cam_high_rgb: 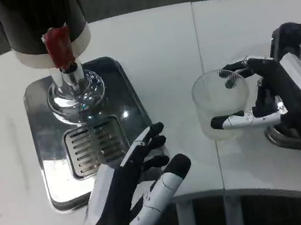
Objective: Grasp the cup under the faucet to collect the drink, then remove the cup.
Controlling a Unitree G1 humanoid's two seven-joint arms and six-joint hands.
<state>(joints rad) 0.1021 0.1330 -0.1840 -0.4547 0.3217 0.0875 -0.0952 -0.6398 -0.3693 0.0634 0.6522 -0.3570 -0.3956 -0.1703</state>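
White counter [173, 44] carries a dark drink dispenser [41, 21] on a shiny steel base [48, 142], with a red-handled faucet [60, 49] above a slotted drip grate [95, 148]. Well to the right of it stands the clear plastic cup [218, 100], upright, its mouth facing up and its long axis vertical; it looks empty. The right hand [271, 100] has its fingers [234, 121] wrapped around the cup's side, apparently holding it. The left hand [132, 191] hovers by the base's front corner, fingers spread and holding nothing. Judging by this, the cup is grasped, but carrying it under the faucet, filling and removing it all remain.
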